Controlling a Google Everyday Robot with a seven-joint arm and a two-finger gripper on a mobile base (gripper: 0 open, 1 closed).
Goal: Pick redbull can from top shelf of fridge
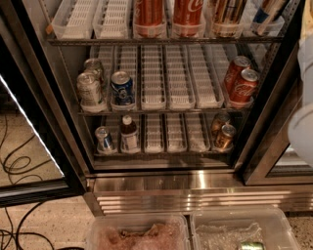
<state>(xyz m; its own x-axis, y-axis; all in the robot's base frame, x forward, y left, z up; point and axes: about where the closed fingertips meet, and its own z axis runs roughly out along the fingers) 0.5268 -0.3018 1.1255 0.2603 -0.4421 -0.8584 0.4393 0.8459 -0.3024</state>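
End effector isn't in frame at all, just a blurry white chunk of arm (304,122) poking in at the right edge. The top edge chops off every can on the top shelf (161,41), redbull can (266,12) included, so its lid can't be seen. The clear bins (137,219) down low are cut off by the bottom edge.

On the middle rack (161,112), two silver cans (89,89) are standing at the left, with a dark-blue can (122,87) sitting just beside them. Two red Coca-Cola cans (243,85) are tilting at the far right. On the lower rack (166,153), a small can (103,138) and a white-capped bottle (129,135) are standing at the left and two bronze cans (224,136) at the right. Two clear bins (137,218) are sitting below. Black cables (17,163) are trailing over the floor (49,219).
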